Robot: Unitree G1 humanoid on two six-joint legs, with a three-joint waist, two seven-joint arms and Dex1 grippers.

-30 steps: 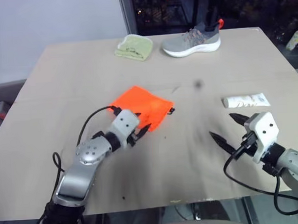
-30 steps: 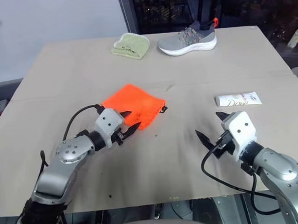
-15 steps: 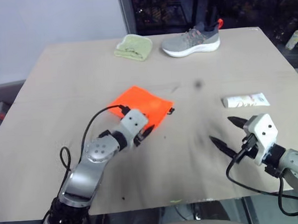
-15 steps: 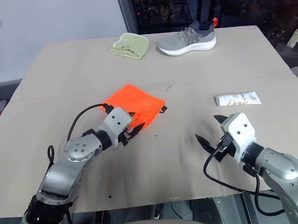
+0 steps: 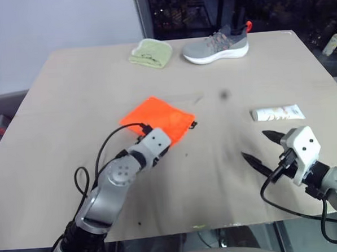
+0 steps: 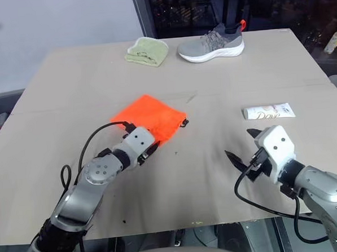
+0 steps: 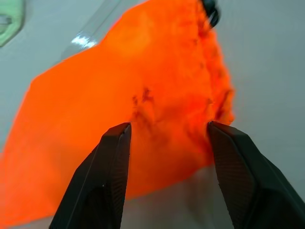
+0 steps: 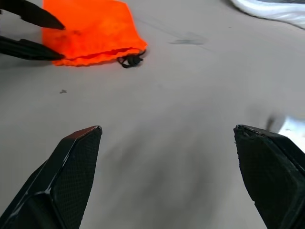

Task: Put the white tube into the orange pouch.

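The orange pouch [image 5: 157,118] lies flat near the middle of the table, its black cord [image 5: 194,124] at its right corner. My left gripper [image 5: 161,150] is low at the pouch's near edge. In the left wrist view its fingers [image 7: 112,157] stand open, with the orange fabric [image 7: 119,86] showing between and beyond them. The white tube [image 5: 277,114] lies flat on the right side of the table. My right gripper [image 5: 254,144] hovers just in front of the tube, wide open and empty. The right wrist view takes in the pouch [image 8: 88,31] and the tube's end [image 8: 271,9].
A grey shoe [image 5: 216,44] and a folded light-green cloth [image 5: 150,52] sit along the far edge. A small pale bottle [image 5: 336,41] stands off the table at the right. Bare tabletop [image 5: 215,157] lies between the two grippers.
My left gripper has sunk a little and rolled, settling closer onto the pouch's near edge. The right gripper has stayed put, and the pouch and tube have not moved.
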